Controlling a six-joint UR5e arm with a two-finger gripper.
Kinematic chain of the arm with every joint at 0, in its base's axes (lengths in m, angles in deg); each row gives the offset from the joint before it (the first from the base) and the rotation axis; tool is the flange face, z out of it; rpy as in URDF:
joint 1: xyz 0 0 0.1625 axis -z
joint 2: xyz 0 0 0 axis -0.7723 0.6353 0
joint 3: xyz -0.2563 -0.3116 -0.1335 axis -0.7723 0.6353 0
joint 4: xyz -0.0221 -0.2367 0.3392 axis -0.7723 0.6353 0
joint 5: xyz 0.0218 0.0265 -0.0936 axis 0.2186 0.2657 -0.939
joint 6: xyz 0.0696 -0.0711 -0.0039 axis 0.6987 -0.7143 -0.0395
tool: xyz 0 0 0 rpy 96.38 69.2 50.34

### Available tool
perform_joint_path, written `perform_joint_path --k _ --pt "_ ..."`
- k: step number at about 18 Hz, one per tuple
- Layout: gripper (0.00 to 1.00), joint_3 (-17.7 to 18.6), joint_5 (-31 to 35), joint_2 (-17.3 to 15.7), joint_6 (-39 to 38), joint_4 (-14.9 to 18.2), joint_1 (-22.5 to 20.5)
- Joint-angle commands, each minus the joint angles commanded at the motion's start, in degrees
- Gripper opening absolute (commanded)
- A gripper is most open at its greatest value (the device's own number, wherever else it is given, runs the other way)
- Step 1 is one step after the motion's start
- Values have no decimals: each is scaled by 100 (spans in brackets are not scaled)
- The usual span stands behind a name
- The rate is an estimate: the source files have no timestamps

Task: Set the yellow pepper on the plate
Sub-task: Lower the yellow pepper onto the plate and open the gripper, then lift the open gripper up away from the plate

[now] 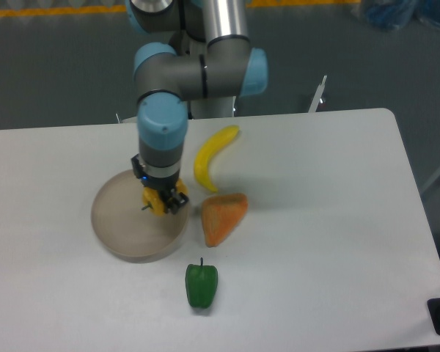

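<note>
The yellow pepper (154, 202) is a small bright-yellow piece with a short dark stem pointing left. It is held between the fingers of my gripper (163, 200), which is shut on it. The gripper hangs straight down over the right part of the round beige plate (121, 227) on the white table. I cannot tell whether the pepper touches the plate or hovers just above it. The gripper's body hides most of the pepper.
A yellow banana (211, 155) lies just right of the arm. An orange wedge-shaped piece (222, 215) lies close to the plate's right rim. A green bell pepper (202, 284) lies in front of the plate. The table's edges run at the right and front.
</note>
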Motion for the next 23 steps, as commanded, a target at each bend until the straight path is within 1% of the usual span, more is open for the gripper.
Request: perform_joint_path --k 3,4,7,8,9,10,11,13,14,15,17,18,19,20,23 --pt "27 35 0 44 -192 -17 114" --pt "28 27 9 114 -246 -52 254" --pt "49 27 0 193 -246 -246 334" --pt "89 -8 0 237 -220 -368 352" --pt "100 -17 9 255 -220 -465 361" --pt "100 -9 44 255 -168 -562 352" --pt "100 -17 79 229 -167 -580 352" --pt "100 -79 394 115 -167 -563 326" --pt "100 -105 683 54 -167 -536 265" --pt "100 -131 833 36 -158 -536 116" --pt "100 -193 1054 -174 95 -493 -453" --pt "100 -237 1063 -210 323 -483 -709" --pt "100 -341 1055 -228 769 -457 -1033" --pt "100 -386 1089 -228 1104 -448 -1219" --pt "100 -413 1081 -228 1879 -431 -1870"
